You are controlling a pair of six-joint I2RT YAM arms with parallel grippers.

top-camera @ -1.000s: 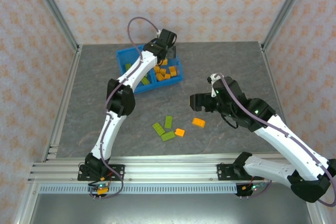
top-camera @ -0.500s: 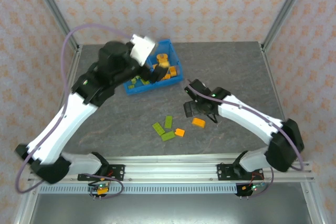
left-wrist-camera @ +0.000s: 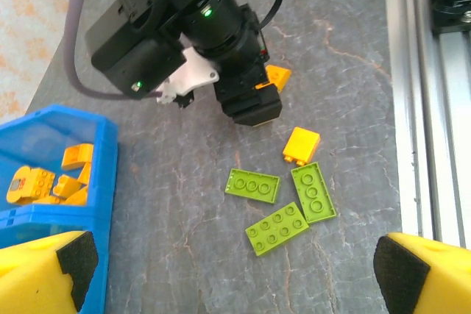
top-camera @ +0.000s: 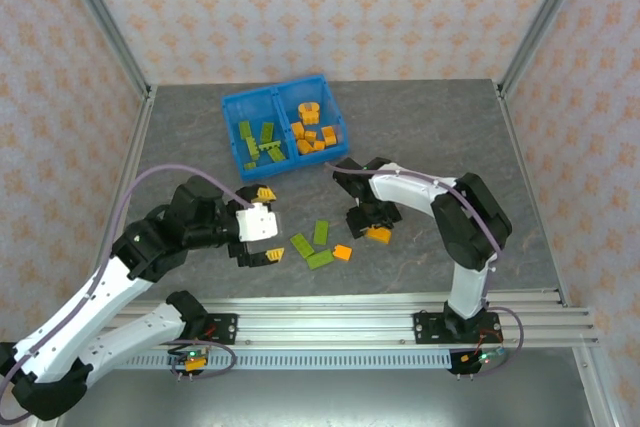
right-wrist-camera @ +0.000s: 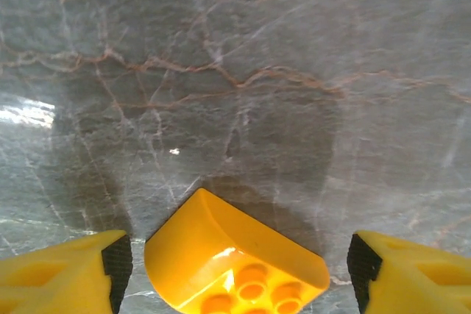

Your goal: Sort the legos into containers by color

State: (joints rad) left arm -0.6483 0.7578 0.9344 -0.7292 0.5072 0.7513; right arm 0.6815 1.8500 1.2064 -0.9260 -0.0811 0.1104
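Here, the top view has the left gripper (top-camera: 270,224) hanging over the grey marbled surface (top-camera: 430,127), left of the loose pieces, its yellow-padded fingers (top-camera: 266,193) spread wide with nothing between them. Farther back lies the bright blue plastic bin (top-camera: 283,99). This view takes in both halves: lime green pieces in the left compartment (top-camera: 258,142), orange ones in the right compartment (top-camera: 315,129).

The left wrist view catches a corner of the bin with a few orange pieces inside. It shows the studs on one of three lime green studded plates (left-wrist-camera: 277,228) lying close together on the surface, which from above read as plain green strips. Just beside them sits a small square orange brick (left-wrist-camera: 302,145).

Rightmost, the right gripper (top-camera: 370,222) points down at an orange plastic brick with a rounded top (top-camera: 378,235), which its black body half covers from above. The right wrist view settles the matter. The fingers (right-wrist-camera: 62,273) stand open on either side of that brick, which lies on the surface with a narrow gap left at each pad.
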